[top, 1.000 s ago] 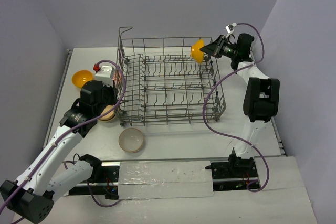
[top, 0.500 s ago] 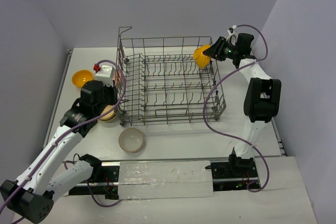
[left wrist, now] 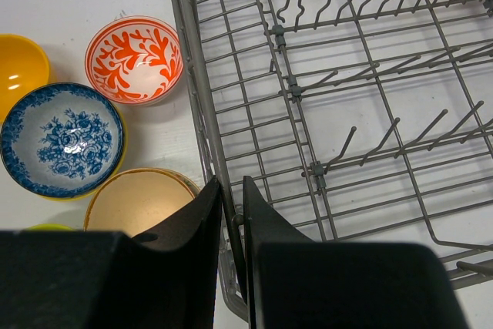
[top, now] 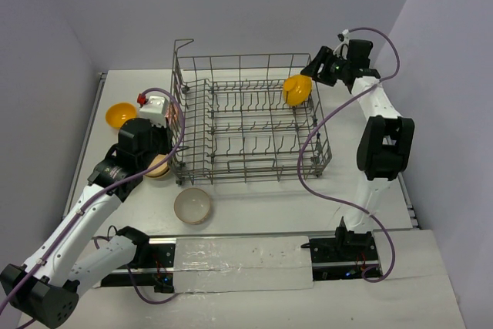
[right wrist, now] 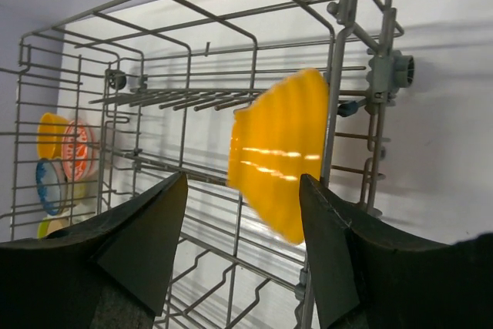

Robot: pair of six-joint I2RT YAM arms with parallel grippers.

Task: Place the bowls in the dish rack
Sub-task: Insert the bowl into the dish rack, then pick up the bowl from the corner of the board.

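Note:
The grey wire dish rack (top: 252,169) fills the table's middle. An orange-yellow bowl (top: 296,88) stands on edge, blurred, inside its far right corner (right wrist: 281,152). Just behind that bowl my right gripper (top: 317,68) is open, its fingers apart on either side and clear of it (right wrist: 243,184). My left gripper (left wrist: 233,190) is shut on the rack's left rim wire (left wrist: 202,113). Left of the rack lie a red-and-white bowl (left wrist: 135,59), a blue-patterned bowl (left wrist: 62,138), a second orange-yellow bowl (left wrist: 19,67) and a tan bowl (left wrist: 139,202).
A pale bowl (top: 192,206) sits alone on the table in front of the rack's near left corner. A purple cable (top: 308,152) hangs from the right arm across the rack's right side. Purple walls close in the table at the back and sides.
My right gripper has opened and let go of the orange-yellow bowl, which dropped into the rack's far right corner. That gripper drew back to the right. The left arm has not moved.

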